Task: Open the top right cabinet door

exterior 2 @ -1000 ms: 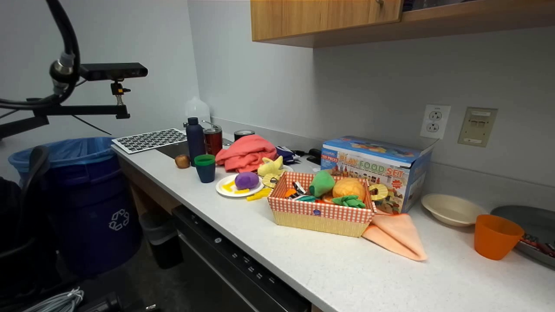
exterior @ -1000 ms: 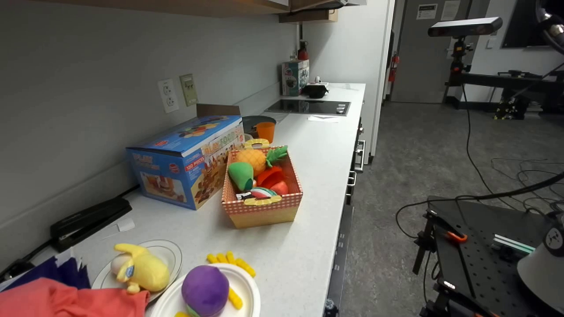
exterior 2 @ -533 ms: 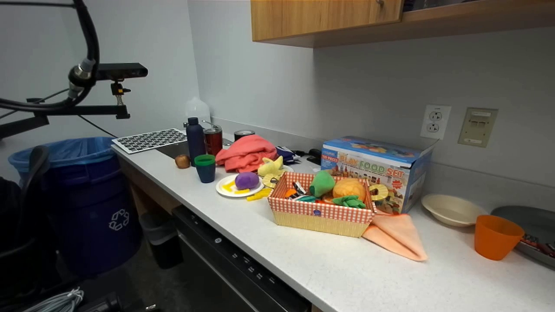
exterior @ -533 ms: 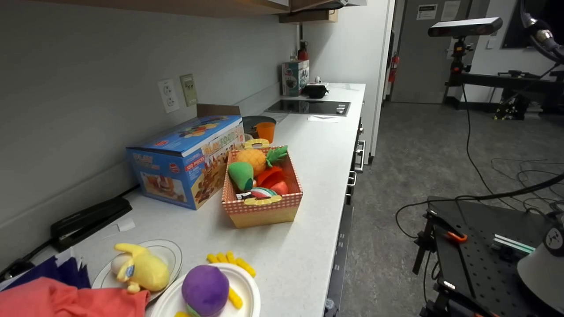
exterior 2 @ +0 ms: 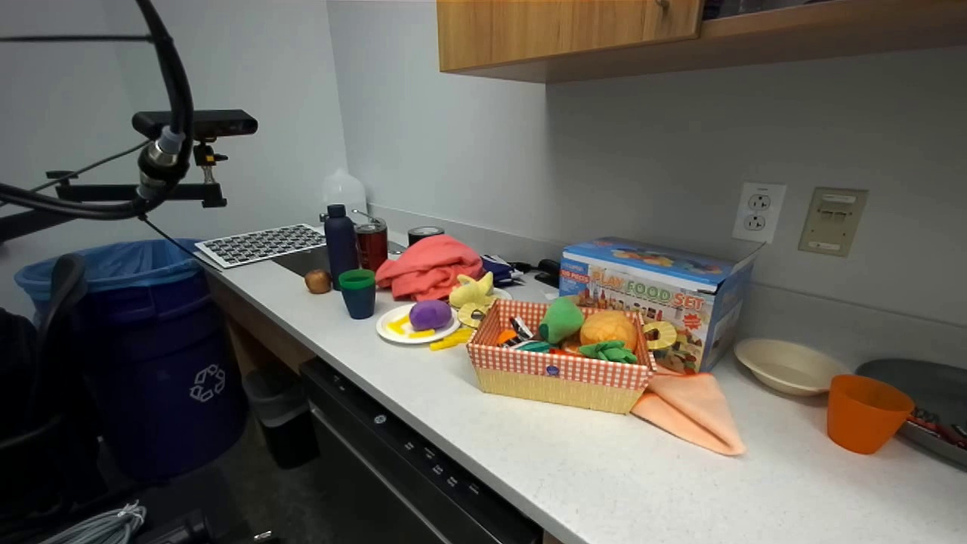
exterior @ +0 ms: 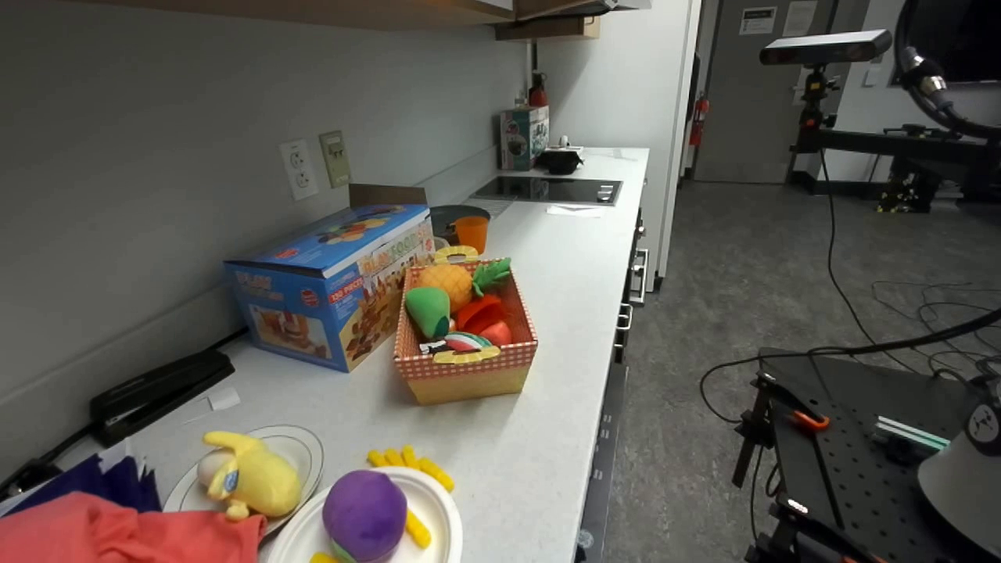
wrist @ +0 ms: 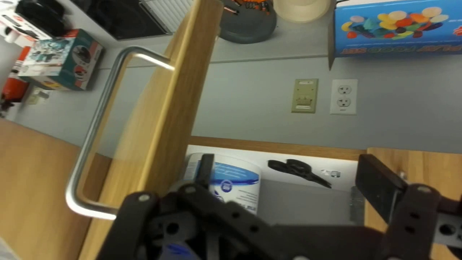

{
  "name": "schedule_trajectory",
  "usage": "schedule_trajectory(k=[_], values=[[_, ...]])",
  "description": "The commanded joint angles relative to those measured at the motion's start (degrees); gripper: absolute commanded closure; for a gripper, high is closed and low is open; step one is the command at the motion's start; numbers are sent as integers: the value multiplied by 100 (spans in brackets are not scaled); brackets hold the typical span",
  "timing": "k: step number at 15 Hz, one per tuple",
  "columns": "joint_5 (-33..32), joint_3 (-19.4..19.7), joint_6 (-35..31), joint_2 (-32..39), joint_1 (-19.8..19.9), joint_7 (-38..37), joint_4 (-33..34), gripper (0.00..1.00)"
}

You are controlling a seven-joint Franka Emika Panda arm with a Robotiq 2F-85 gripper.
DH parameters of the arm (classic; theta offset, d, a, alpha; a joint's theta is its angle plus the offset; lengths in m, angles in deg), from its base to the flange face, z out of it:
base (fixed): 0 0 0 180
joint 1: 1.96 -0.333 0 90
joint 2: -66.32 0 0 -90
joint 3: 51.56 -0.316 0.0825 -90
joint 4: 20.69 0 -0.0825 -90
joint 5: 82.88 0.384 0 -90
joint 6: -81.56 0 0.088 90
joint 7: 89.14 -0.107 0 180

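In the wrist view a wooden cabinet door [wrist: 187, 90] with a long metal handle [wrist: 97, 119] stands swung open at the left. Beside it the cabinet interior shows a white tub [wrist: 236, 177] with a blue label and black scissors [wrist: 297, 169]. A second wooden door panel [wrist: 436, 169] is at the right. My gripper [wrist: 287, 162] is open and empty, its fingers wide apart in front of the opening. The left finger overlaps the tub in view; the right overlaps the panel. The gripper is out of both exterior views. An exterior view shows a shut cabinet door [exterior 2: 566, 30] beside an open section [exterior 2: 823, 11].
Below the cabinets, the counter [exterior 2: 574, 468] holds a blue play food box [exterior 2: 642, 279], a checkered basket [exterior 2: 559, 378] of toys, an orange cup [exterior 2: 865, 415] and a plate [exterior 2: 408, 336]. A camera on a stand [exterior: 825, 48] and an arm cable [exterior 2: 177, 91] are beside the counter.
The arm's cable and connector have moved right and down in an exterior view, and left and down in the opposite exterior view. The counter things have not moved.
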Motion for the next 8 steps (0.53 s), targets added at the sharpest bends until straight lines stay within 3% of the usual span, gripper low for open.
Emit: schedule_trajectory(k=[1,4,5,8], values=[[-737,-222,81,65,802,-517,226,0],[-1268,-264,290,31,1297,-913,285,0],[-1475,44,-19,28,1484,-898,-75,0],[-1990,288,0,332,2022,-1237,14,0]])
